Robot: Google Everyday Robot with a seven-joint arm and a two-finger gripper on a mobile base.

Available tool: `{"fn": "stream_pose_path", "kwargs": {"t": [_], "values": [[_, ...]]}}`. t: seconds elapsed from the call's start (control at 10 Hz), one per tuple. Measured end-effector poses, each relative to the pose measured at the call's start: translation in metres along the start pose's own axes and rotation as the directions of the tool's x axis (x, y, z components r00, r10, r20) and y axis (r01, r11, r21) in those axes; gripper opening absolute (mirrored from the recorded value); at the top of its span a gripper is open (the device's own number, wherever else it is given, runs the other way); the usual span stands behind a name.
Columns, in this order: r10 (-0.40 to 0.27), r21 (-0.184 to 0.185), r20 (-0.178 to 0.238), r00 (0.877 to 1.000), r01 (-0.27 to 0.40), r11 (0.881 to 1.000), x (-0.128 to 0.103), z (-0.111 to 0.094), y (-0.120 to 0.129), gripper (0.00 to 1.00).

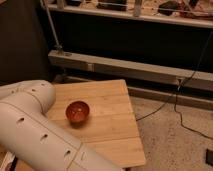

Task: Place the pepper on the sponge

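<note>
The pepper and the sponge are both out of view. My gripper is out of view too. Only my white arm (30, 127) shows, and its thick links fill the lower left and cover the near left part of the wooden table (112, 127). Whatever lies under the arm is hidden.
A round red-orange bowl (78, 111) stands on the table just right of my arm. Behind the table a metal shelf rail (145, 70) runs across a dark wall. Black cables (187, 100) trail over the speckled floor on the right.
</note>
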Motion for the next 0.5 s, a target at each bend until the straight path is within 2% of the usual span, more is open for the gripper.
{"fn": "stream_pose_path", "kwargs": {"t": [0.2, 0.5], "values": [[0.014, -0.006, 0.006, 1.000, -0.014, 1.000, -0.006, 0.005, 0.002, 0.65], [0.016, -0.025, 0.000, 1.000, -0.016, 1.000, -0.009, 0.015, 0.019, 0.65]]}}
